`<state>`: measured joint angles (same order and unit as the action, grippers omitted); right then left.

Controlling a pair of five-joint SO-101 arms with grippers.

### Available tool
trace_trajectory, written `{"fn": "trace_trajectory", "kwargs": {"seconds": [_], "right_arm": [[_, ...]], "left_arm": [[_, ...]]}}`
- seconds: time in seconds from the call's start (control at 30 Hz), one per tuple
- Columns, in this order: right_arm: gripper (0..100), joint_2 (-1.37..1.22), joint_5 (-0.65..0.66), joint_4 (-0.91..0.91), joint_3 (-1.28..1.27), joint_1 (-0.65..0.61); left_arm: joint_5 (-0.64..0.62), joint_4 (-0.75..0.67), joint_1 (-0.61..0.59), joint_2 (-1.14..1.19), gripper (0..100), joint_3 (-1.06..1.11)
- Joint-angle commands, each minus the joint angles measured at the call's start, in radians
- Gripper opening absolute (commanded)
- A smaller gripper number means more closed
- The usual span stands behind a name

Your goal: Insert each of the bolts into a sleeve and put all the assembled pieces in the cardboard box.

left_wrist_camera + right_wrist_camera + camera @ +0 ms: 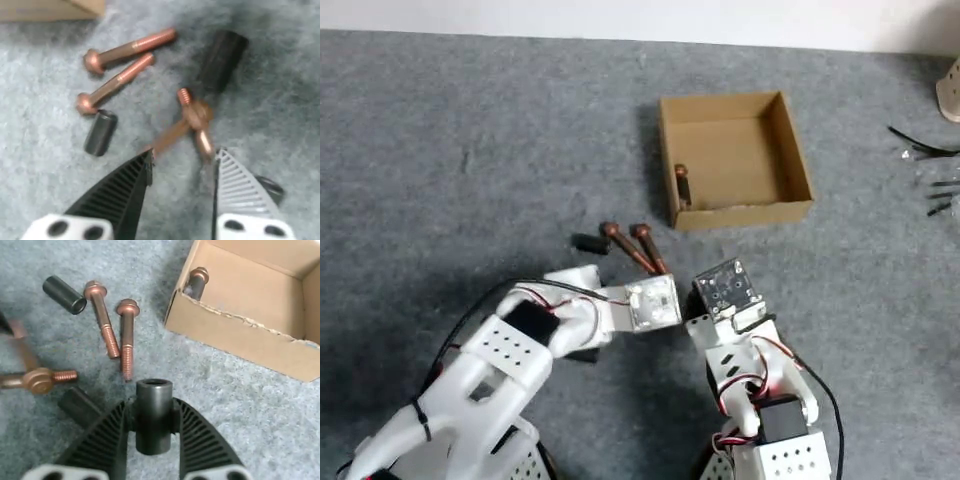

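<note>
My right gripper point(154, 407) is shut on an upright black sleeve point(154, 420), low over the carpet near the cardboard box point(235, 335). One assembled bolt-in-sleeve piece point(196, 282) leans in the box's corner. Two copper bolts point(102, 317) point(127, 337) lie side by side with a loose sleeve point(64, 295) beside them. My left gripper point(183, 155) is open over two crossed, blurred bolts point(192, 117) that lie just past its fingertips. Another sleeve point(101, 132) lies close by. In the high view both grippers point(650, 303) point(728, 290) hang side by side in front of the box point(790, 205).
The table is grey carpet. Black cable ties point(930, 170) lie scattered at the right edge, with a pale object point(950, 90) at the far right. Open carpet spreads left of the bolts and behind the box.
</note>
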<state>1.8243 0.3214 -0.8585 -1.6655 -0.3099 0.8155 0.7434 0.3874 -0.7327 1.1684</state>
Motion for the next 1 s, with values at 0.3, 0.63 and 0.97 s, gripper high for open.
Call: {"fn": "trace_trajectory", "kwargs": {"seconds": [0.3,0.63,0.97], "right_arm": [[0.5,0.012,-0.002,0.053,-0.021,0.010],[0.5,0.012,-0.002,0.053,-0.021,0.010],[0.5,0.012,-0.002,0.053,-0.021,0.010]], "left_arm": [[0.086,-0.031,-0.028,0.022,17,-0.113],[0.301,0.167,-0.028,0.593,17,-0.553],[0.456,0.218,0.013,0.748,17,-0.727]]}}
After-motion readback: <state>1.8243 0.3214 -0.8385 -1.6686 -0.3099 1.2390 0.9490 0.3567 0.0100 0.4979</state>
